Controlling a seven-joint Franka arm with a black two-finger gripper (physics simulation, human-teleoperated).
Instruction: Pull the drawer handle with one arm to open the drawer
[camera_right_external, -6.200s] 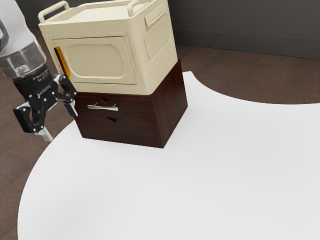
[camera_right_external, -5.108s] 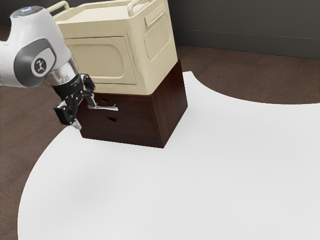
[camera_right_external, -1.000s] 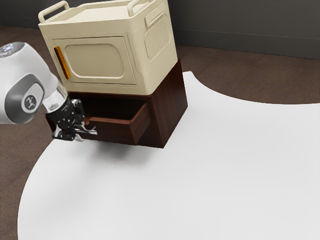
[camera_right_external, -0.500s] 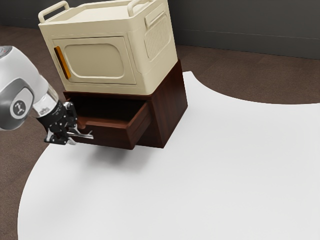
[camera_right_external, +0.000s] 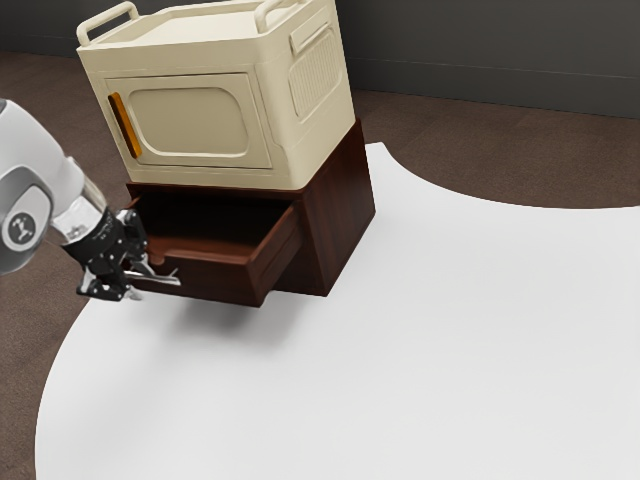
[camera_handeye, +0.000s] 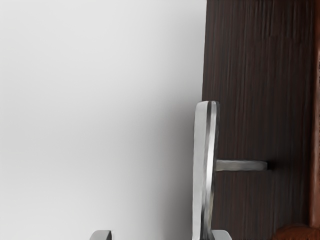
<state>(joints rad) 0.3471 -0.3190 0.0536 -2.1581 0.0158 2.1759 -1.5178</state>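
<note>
In the exterior view, the drawer (camera_right_external: 205, 276) is sticking well out of the brown chest (camera_right_external: 343, 205), under the big box (camera_right_external: 200, 120). The handle (camera_right_external: 166, 280) is sitting on its front. The gripper (camera_right_external: 146, 283) is staying open: in the wrist view, one finger (camera_handeye: 221, 235) is resting behind the handle, the other is standing well apart. The handle is looking hard and slippery, so hooking its middle is seeming best. The drawer is probably sliding easily, needing just a straight, gentle pull.
</note>
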